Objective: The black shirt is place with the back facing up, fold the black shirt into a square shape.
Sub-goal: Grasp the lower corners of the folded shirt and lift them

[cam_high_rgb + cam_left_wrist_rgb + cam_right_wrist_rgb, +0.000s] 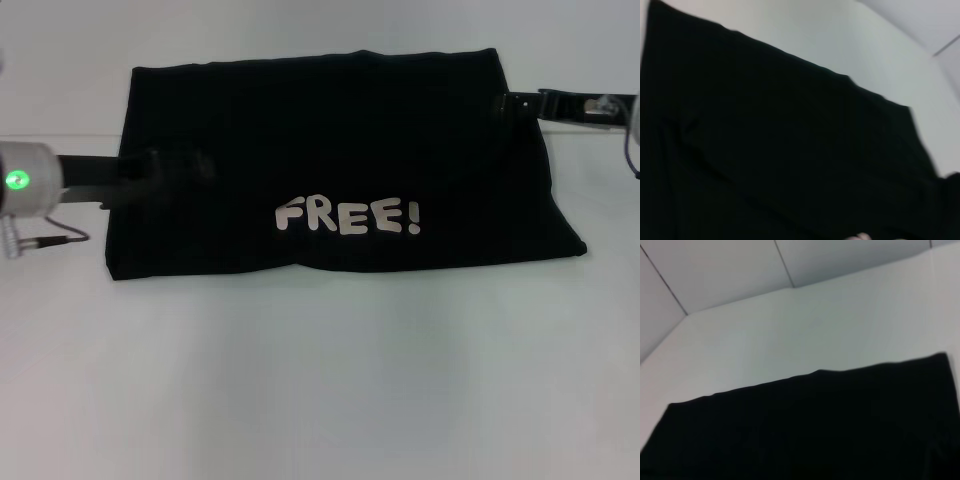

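Your soft black fabric shirt (330,165) lies folded into a wide rectangle mid-tabletop (320,400), "FREE!" up. Left gripper (185,170) and right gripper (505,105) sit at opposite side edges, probably for the next fold; can't tell their grip state.

One legible marking found: the word "FREE!" in white blocky capitals with an exclamation mark, printed on the black shirt (330,160), on the fabric panel facing up. It reads upright in the head view. The lettering sits nearer the robot than both grippers, between the left gripper (195,168) and the right gripper (500,105). Neither wrist view shows any readable text.
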Tool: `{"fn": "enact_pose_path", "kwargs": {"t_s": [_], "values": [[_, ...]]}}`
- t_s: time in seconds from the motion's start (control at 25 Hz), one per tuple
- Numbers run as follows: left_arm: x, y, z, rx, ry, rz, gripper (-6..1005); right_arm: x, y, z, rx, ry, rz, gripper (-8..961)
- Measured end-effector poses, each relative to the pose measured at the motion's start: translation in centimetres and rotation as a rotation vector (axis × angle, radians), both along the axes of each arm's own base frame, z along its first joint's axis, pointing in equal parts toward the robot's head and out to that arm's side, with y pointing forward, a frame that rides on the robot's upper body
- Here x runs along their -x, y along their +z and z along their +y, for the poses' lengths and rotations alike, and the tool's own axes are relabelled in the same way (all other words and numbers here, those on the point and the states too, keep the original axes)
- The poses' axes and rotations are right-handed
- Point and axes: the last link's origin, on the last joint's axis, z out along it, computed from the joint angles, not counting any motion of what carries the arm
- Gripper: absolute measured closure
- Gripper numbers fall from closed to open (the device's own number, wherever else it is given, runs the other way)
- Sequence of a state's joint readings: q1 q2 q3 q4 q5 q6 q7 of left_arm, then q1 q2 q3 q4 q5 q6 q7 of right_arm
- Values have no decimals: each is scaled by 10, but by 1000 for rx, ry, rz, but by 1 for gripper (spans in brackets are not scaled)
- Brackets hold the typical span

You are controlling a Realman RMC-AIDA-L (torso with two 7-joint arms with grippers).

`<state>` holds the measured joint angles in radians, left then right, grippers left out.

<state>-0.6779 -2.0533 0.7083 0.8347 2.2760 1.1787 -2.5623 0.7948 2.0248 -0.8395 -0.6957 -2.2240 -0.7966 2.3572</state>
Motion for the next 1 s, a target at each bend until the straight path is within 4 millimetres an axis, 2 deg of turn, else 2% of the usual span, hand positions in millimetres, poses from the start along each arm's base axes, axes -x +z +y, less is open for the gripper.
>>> {"fn": "enact_pose_path", "kwargs": {"t_s": [0.16,0.28,0.44,0.68,1.0], "values": [[18,20,-11,-8,-33,-74,138,-3,14,-4,65,-49,70,149],[35,30,-12,-1,-10,-55,113,-1,27,-3,121,-71,89,15],[42,37,-15,25,5,-57,80,4,46,2,188,-106,111,6],[45,39,-16,48,11,-36,64,16,62,6,242,-107,118,6],[59,26,-18,53,73,-17,82,27,72,8,250,-100,139,7]]}}
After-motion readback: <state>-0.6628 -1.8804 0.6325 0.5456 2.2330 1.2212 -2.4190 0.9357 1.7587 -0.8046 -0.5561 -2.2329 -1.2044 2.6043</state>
